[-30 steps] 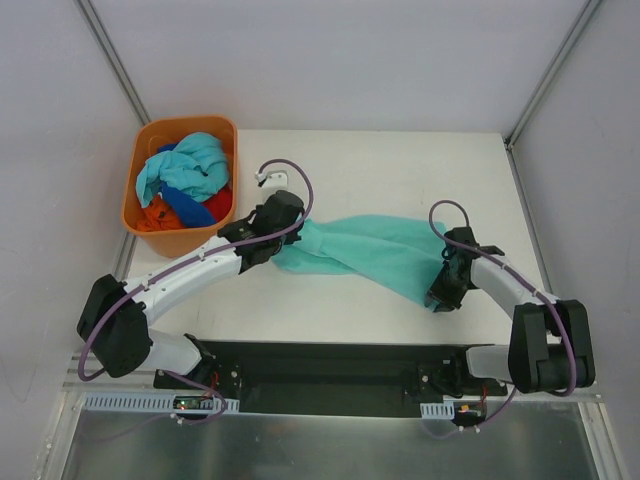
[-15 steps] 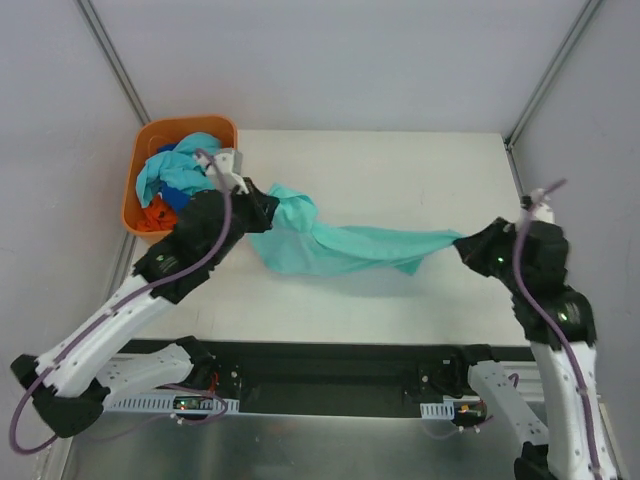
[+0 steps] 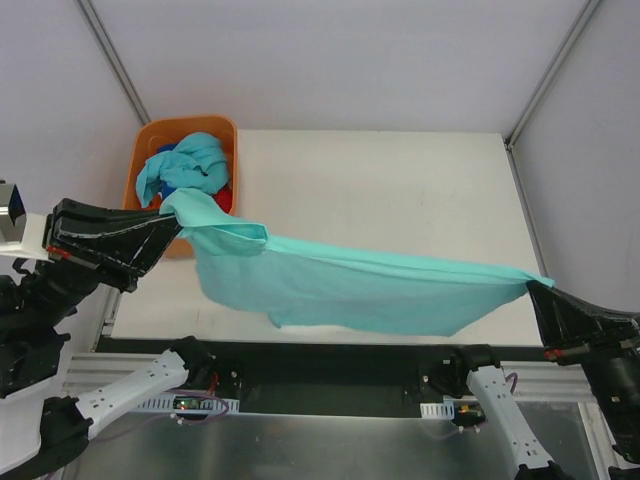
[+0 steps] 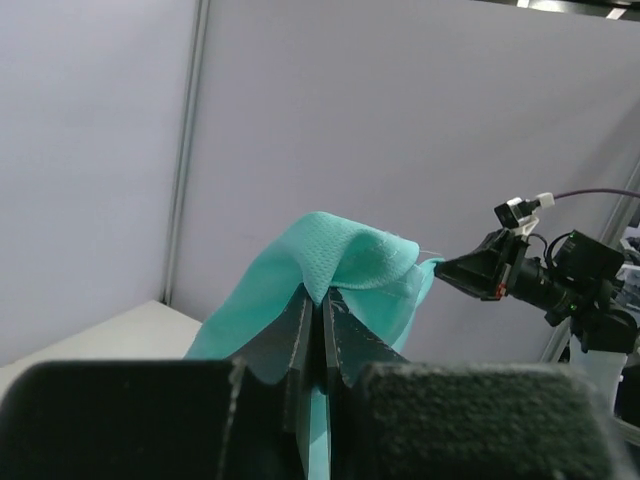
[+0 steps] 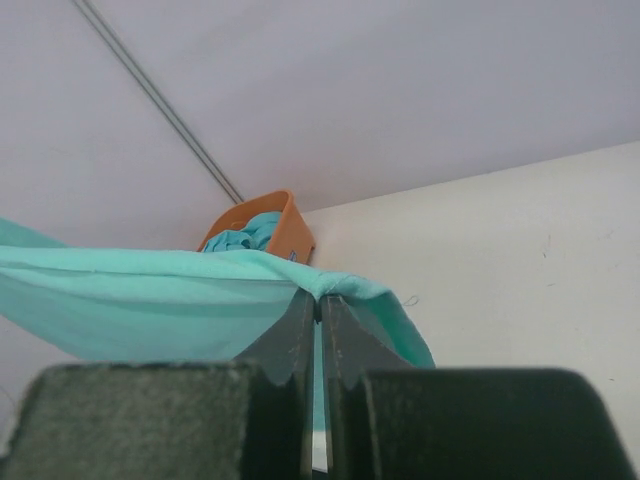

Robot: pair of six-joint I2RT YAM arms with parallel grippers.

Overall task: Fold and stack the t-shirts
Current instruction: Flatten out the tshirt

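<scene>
A teal-green t-shirt (image 3: 360, 290) hangs stretched in the air above the table's near edge, held at both ends. My left gripper (image 3: 172, 215) is shut on its left end, high up in front of the basket; the cloth bunches over its tips in the left wrist view (image 4: 345, 255). My right gripper (image 3: 533, 287) is shut on the shirt's right end, and the hem drapes over its tips in the right wrist view (image 5: 200, 285). Light aqua (image 3: 188, 160), blue and orange-red shirts lie heaped in the orange basket (image 3: 218, 128).
The orange basket stands at the table's far left corner and shows in the right wrist view (image 5: 285, 225). The white table (image 3: 400, 190) spreads under the shirt. Grey walls with metal posts close the back and sides. The right arm shows in the left wrist view (image 4: 520, 275).
Both arms have risen and pulled apart toward the near edge. The teal-green shirt has left the table and now hangs spread between the two grippers.
</scene>
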